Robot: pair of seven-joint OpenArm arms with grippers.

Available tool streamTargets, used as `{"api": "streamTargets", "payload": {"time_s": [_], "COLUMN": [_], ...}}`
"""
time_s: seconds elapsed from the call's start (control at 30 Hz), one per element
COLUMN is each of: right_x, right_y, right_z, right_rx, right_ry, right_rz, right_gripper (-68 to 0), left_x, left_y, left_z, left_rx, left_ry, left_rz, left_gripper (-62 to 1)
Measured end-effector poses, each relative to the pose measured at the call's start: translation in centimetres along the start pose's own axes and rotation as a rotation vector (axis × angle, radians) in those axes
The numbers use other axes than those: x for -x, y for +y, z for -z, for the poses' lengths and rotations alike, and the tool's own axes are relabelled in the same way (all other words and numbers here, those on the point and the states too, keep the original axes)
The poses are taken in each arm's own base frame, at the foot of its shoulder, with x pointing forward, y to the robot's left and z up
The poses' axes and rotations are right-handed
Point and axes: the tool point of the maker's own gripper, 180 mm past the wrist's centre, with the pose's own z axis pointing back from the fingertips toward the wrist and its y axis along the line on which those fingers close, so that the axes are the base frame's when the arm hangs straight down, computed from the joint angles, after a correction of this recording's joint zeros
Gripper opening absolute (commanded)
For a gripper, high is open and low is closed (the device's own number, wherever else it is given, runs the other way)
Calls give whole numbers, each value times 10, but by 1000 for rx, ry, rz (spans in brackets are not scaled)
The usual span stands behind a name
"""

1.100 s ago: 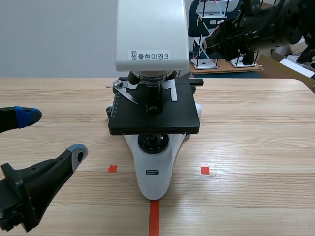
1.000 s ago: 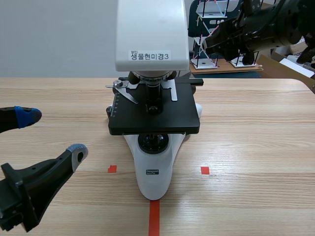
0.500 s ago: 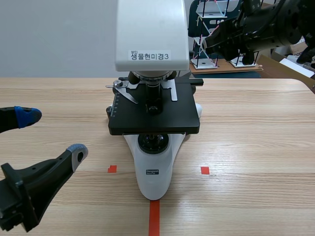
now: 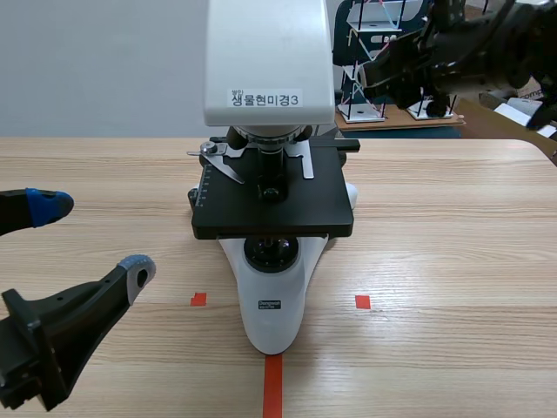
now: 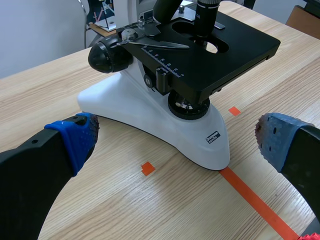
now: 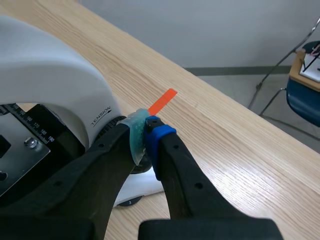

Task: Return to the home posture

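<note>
While the left hand [image 4: 91, 237] hangs low at the near left of the tabletop [image 4: 452, 226], its two fingers are spread wide with nothing between them, one blue pad [image 4: 48, 206] farther out and one grey pad [image 4: 137, 270] nearer. It is well apart from the microscope [image 4: 271, 200], at that instrument's left. The right hand [image 6: 145, 140] is held high at the far right, beside the microscope's white head; its pads are clenched together on nothing. The microscope stands upright at the tabletop's middle, its black stage [image 4: 274, 196] above a white base [image 4: 274, 305] that points toward the near edge. An orange-red tape line [image 4: 272, 383] runs from the base's tip to the near edge, and a small tape square lies at each side, left [image 4: 198, 299] and right [image 4: 362, 301].
</note>
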Motion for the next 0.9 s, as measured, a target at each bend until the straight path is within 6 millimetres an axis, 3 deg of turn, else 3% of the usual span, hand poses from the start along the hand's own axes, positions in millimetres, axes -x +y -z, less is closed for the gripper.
{"api": "streamTargets", "payload": {"time_s": [0.23,0.37,0.57,0.7,0.8,0.9], "right_x": [8,8,33,51,60,68], "right_y": [-2,13,44,65,76,83], "right_z": [-43,-65,-91,-104,-114,-124], "right_rx": [106,123,110,77,62,56], "right_ry": [-106,-182,-224,-250,-265,-273], "right_rz": [-66,-112,-161,-173,-174,-162], "right_gripper": [-664,-635,-474,-305,-140,-108], "left_x": [0,0,0,0,0,0], "left_y": [0,0,0,0,0,0], "left_z": [0,0,0,0,0,0], "left_rx": [0,0,0,0,0,0], "left_ry": [0,0,0,0,0,0], "left_rz": [0,0,0,0,0,0], "left_gripper": [14,14,14,14,14,14]}}
